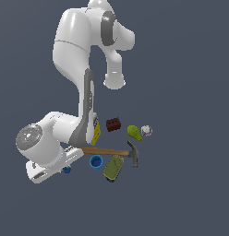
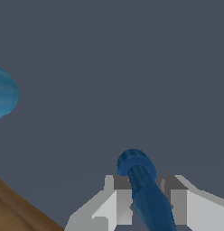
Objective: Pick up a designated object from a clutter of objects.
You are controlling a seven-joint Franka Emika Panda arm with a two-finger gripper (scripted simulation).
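Small dark-blue lumpy piece (image 2: 143, 191), elongated with rounded end, between the gripper (image 2: 144, 208) fingers

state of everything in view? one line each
gripper: low, fingers either side of the dark-blue piece; contact unclear
dark-blue piece: between the fingers
blue cup: upright, mouth up
hammer: lying flat
olive tin: lying down
yellow-white box: on edge, partly behind the arm
green pear: on its side
brown brick: resting flat
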